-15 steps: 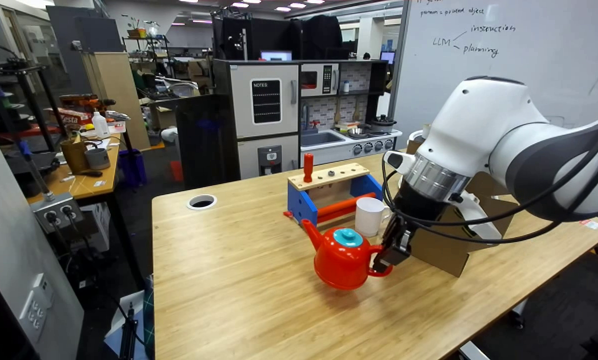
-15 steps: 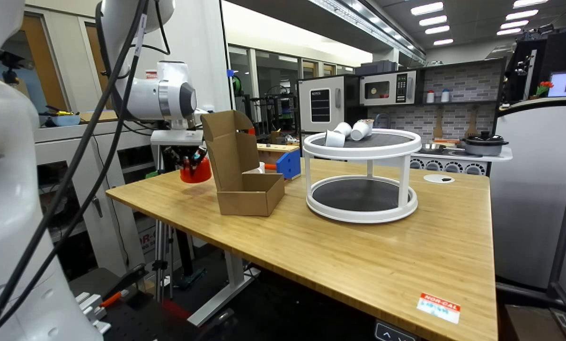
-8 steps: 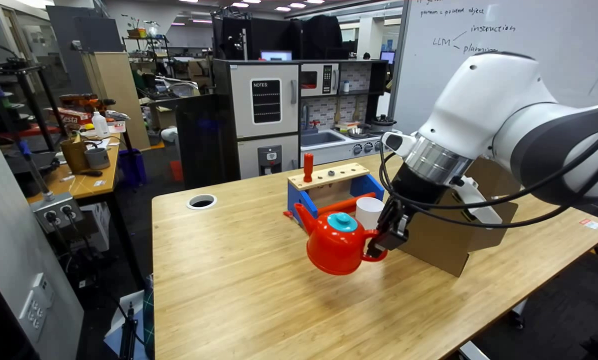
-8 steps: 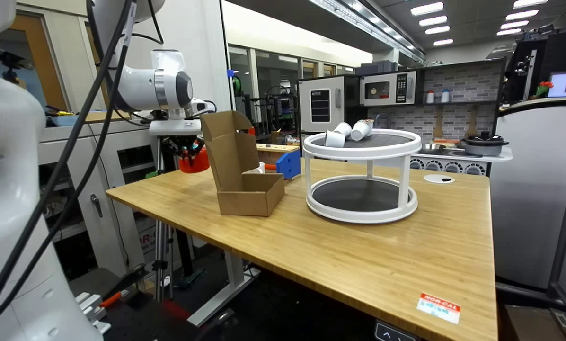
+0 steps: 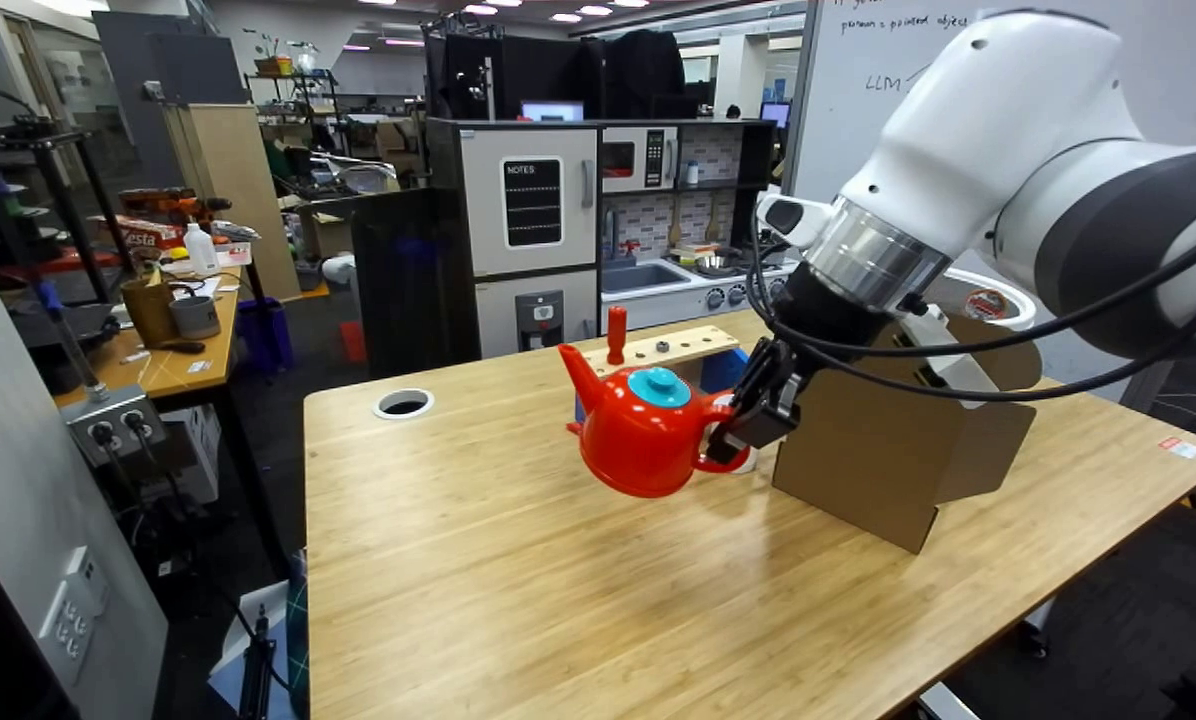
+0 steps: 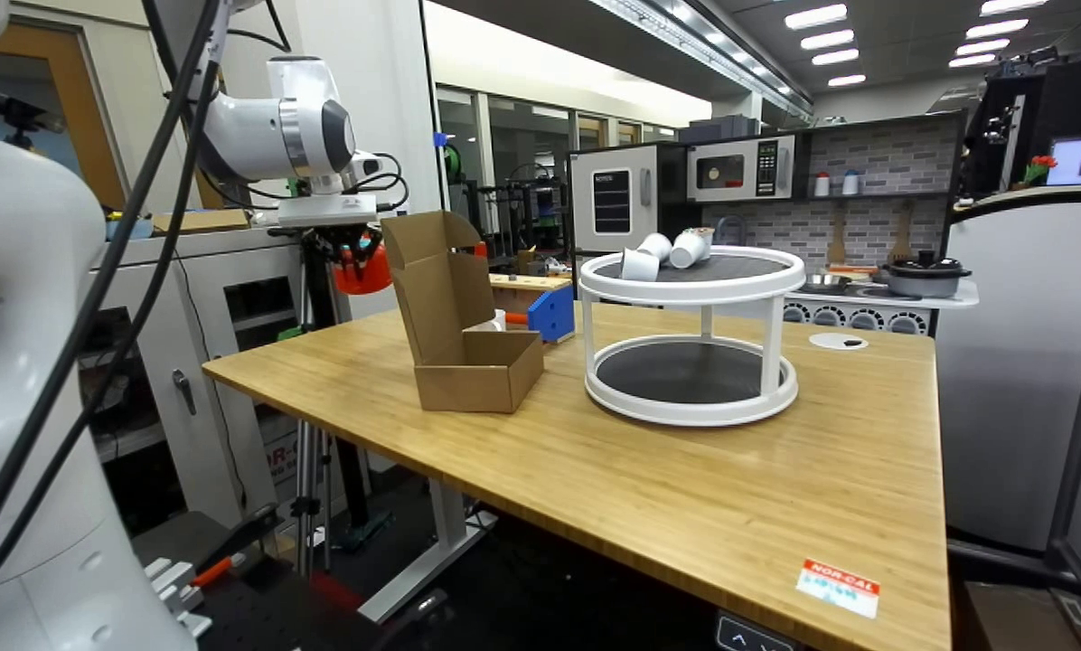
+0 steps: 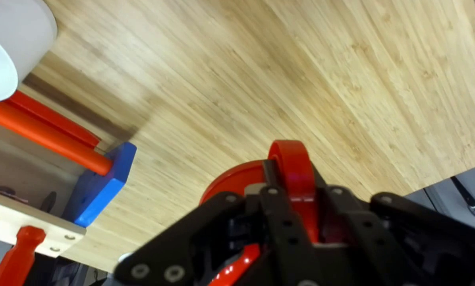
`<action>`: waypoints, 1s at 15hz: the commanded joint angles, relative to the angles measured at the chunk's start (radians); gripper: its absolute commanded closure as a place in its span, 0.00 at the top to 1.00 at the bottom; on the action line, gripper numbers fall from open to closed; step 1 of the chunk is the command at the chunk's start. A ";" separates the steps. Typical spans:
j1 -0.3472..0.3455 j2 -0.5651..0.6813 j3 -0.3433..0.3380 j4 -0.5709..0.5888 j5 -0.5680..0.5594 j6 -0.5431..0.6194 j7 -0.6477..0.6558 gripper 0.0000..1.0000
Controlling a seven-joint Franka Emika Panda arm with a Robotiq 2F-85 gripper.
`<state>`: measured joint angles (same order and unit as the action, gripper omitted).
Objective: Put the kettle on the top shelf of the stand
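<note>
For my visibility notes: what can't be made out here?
Kettle: mostly hidden by the gripper, wrist view.
White mug: cut off by left and top edges, wrist view.
White stand: mostly hidden behind arm and box, in an exterior view.
Sticker: handwriting blurred, in an exterior view.

A robotics lab: a robot arm (image 5: 988, 150) over the bench (image 5: 518, 600), a play kitchen (image 5: 573, 250) and a whiteboard (image 5: 848, 125) marked "LLM" beyond the bench, a tripod (image 6: 305, 457) beside it.
</note>
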<state>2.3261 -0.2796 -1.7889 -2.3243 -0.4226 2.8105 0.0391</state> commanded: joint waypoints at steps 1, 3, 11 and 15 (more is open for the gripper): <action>-0.093 0.047 0.121 0.023 0.017 -0.032 -0.013 0.04; -0.143 0.052 0.181 0.040 0.007 -0.037 -0.006 0.04; -0.509 0.109 0.469 0.090 0.073 -0.087 -0.080 0.04; -0.728 0.035 0.642 0.108 -0.078 -0.167 -0.001 0.04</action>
<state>1.7374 -0.2328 -1.2624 -2.2301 -0.3896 2.7101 -0.0329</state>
